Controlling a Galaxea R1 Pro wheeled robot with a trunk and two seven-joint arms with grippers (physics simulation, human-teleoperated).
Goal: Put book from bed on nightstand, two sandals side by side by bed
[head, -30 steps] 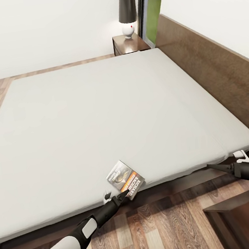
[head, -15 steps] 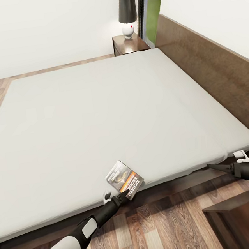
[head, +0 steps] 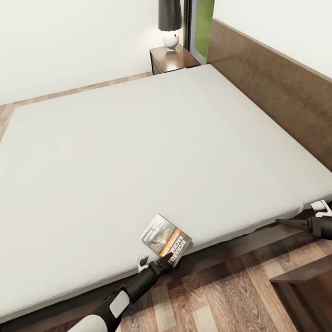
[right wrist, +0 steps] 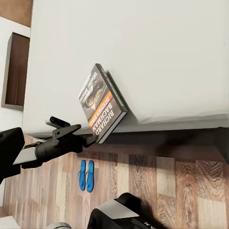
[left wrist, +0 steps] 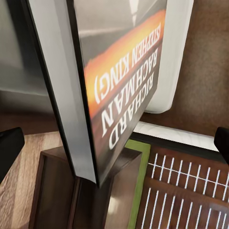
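We are mid-pickup: our left gripper [head: 159,264] is open around the Stephen King paperback [head: 166,239], tilted up at the bed's [head: 132,149] near edge. Our right gripper [head: 321,209] idles, its jaws unreadable. Next, grip and carry the paperback to the nightstand [head: 328,283]. The sandals [right wrist: 86,175] already lie paired.

- A lamp [head: 170,20] with a dark shade and round white base stands by the far wall.
- Beside it, a dark-framed window [head: 203,9] shows green outside.
- Wood-plank floor [head: 216,306] runs below.
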